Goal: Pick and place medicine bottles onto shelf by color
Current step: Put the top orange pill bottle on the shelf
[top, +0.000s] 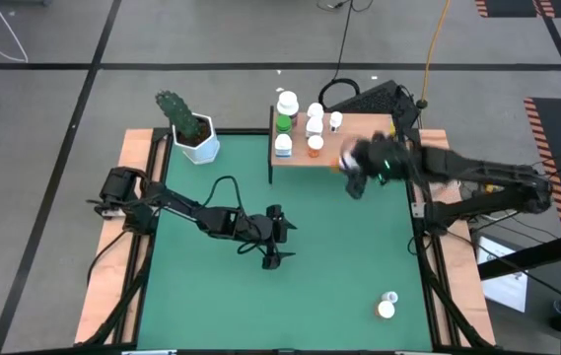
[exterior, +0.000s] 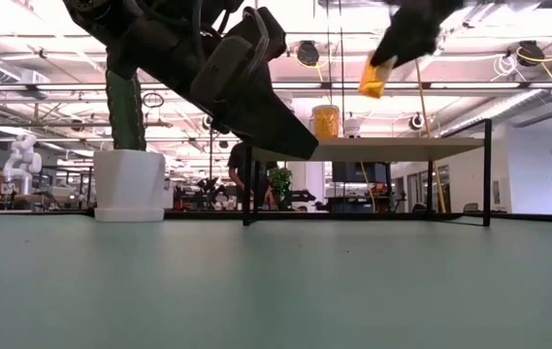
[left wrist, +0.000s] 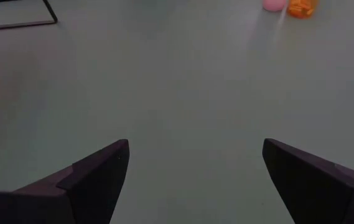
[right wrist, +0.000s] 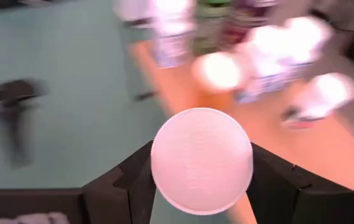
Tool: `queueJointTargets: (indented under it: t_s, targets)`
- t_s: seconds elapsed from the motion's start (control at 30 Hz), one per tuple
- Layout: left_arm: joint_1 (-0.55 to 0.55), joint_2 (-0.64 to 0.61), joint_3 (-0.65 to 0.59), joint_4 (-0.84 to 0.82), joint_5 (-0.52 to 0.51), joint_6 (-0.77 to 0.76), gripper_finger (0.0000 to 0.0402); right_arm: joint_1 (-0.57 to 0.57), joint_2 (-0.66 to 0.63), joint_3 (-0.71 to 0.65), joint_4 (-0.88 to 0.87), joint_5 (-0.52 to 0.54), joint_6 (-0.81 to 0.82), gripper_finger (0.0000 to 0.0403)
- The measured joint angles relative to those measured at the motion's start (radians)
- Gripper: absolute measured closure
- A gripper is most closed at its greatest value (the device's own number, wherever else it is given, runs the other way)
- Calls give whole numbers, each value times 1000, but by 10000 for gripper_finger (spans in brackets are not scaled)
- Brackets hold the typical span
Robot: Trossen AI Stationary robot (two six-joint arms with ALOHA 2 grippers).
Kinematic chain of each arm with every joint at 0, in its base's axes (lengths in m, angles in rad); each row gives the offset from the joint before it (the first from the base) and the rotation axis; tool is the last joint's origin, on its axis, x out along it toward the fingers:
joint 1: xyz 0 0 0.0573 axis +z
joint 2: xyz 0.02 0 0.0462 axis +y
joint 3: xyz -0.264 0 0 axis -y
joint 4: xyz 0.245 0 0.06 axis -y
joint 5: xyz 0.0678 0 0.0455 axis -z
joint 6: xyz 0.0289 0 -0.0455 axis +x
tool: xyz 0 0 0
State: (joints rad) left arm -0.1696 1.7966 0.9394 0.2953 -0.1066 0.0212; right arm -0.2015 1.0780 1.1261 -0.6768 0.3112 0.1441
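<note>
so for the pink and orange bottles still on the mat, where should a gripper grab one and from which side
Judging by the high view, the two bottles stand upright with white caps up, close together. Best to descend from above and close on one cap, fingers straddling it on the sides away from its neighbour.

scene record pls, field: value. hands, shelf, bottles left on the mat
right hand: shut on a white-capped bottle, orange body in the low view, carried in the air at the shelf's near edge
left hand: open, mid-mat, holding nothing
shelf: far side of the mat, several bottles already standing at its left end
bottles on mat: one with an orange body and a pink one beside it, near the right front corner
cactus pot: far left corner of the mat
</note>
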Motion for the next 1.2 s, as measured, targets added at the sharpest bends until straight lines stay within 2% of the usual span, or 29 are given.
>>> queueJointTargets:
  t_s: [0.1,0.2,0.27,0.33,0.83,1.07,1.2]
  targets:
    - [0,0,0,2,0,2,30,-146,111,94,-34,-49,-99,212]
    - [0,0,0,1,0,16,30,-269,220,195,-75,-176,-168,211]
    - [0,0,0,-2,0,23,30,-331,277,263,-107,-260,-190,209]
    - [0,0,0,-4,-1,25,30,-372,324,316,-135,-287,-202,209]
    - [1,0,0,-33,-1,25,30,-442,451,342,-174,-289,-236,207]
    - [1,0,0,-33,-1,25,30,-488,453,342,-166,-290,-247,206]
    - [1,0,0,-38,-1,26,30,-495,453,342,-169,-305,-273,192]
